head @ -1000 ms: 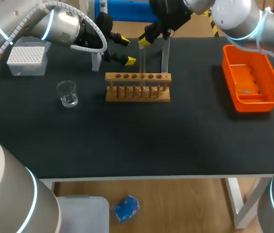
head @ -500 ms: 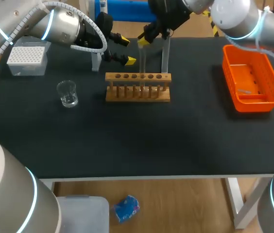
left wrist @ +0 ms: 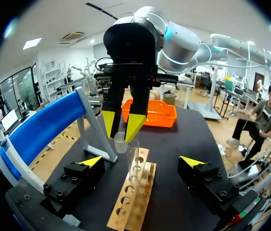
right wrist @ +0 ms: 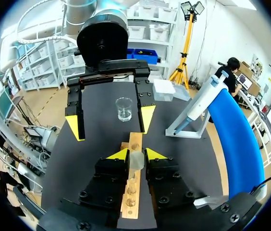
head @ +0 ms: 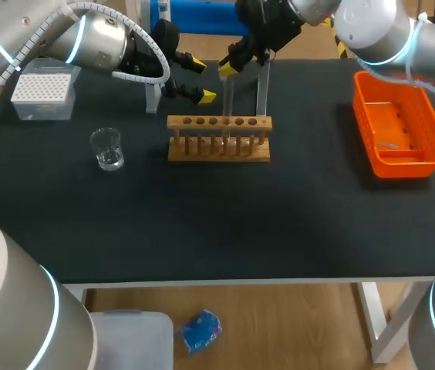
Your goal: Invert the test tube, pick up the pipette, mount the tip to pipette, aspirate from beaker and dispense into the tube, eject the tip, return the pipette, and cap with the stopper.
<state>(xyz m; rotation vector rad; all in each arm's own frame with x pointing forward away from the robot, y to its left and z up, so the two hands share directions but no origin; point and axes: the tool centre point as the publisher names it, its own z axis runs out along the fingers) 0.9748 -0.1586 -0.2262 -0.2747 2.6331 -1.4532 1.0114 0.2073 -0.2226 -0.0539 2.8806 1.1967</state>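
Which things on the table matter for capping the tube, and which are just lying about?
In use for capping: stopper, gripped in the right tool; test tube; wooden rack holding it.
Lying idle: beaker; tip box; orange bin; open left tool.

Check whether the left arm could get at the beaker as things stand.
Probably yes: the beaker stands alone on that arm's side of the table, and the left gripper is empty, jaws open, with nothing between them.

A laboratory, shown by test-tube rack (head: 218,139), beaker (head: 107,149) and tip box (head: 42,91).
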